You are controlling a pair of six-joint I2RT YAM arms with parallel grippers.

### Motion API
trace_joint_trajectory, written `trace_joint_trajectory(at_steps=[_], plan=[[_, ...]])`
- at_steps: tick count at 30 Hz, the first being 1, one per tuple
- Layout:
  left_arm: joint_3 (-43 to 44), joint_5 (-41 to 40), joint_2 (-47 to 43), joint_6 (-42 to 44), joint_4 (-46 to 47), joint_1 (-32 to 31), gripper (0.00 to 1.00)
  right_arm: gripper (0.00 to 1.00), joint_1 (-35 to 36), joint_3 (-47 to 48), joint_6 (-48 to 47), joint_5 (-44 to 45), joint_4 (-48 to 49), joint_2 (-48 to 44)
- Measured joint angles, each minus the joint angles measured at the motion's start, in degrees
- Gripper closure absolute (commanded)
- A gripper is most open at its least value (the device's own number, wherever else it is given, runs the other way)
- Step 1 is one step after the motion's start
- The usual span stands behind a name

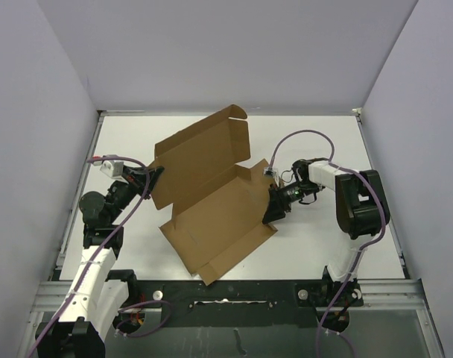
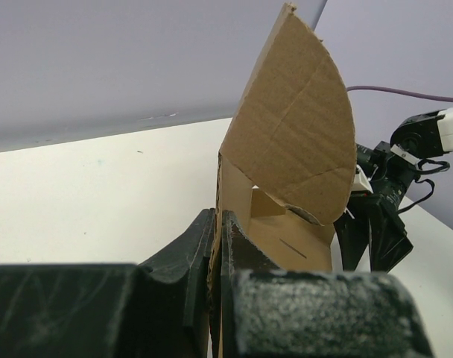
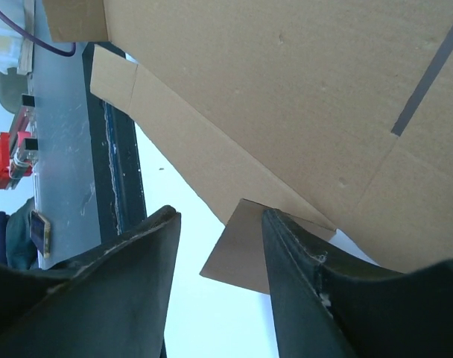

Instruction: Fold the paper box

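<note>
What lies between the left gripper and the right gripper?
The paper box fills that stretch: the left gripper is shut on its left edge, the right gripper stands open at its right edge. The top external view shows this.

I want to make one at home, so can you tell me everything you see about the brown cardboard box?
The paper box is plain brown corrugated cardboard, cut into panels with flaps and thin slits. It is not folded up yet: most of it lies spread on the white table, while one big panel stands up, bowed. The left gripper pinches its left edge. The right gripper sits at its right edge, jaws apart by a small flap.
</note>
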Motion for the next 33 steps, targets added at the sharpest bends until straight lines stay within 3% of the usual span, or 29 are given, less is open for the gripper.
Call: trace_joint_trajectory(at_steps=[5,9,11,14,20,33], plan=[[0.00,0.04,0.00,0.04,0.00,0.00,1.00,0.70,0.02,0.50,-0.37,-0.13,-1.07,1.40],[0.00,0.04,0.00,0.11,0.00,0.00,1.00,0.93,0.02,0.50,1.07,0.55,-0.52,1.46],[0.00,0.04,0.00,0.11,-0.02,0.00,1.00,0.98,0.04,0.50,2.34,1.29,-0.02,1.55],[0.00,0.04,0.00,0.09,-0.02,0.00,1.00,0.99,0.13,0.63,3.32,1.97,0.20,2.16],[0.00,0.04,0.00,0.11,-0.02,-0.22,1.00,0.83,1.40,0.98,2.93,2.56,0.00,3.69],[0.00,0.04,0.00,0.11,-0.02,-0.26,1.00,0.92,4.98,1.27,4.85,13.38,1.92,4.13]])
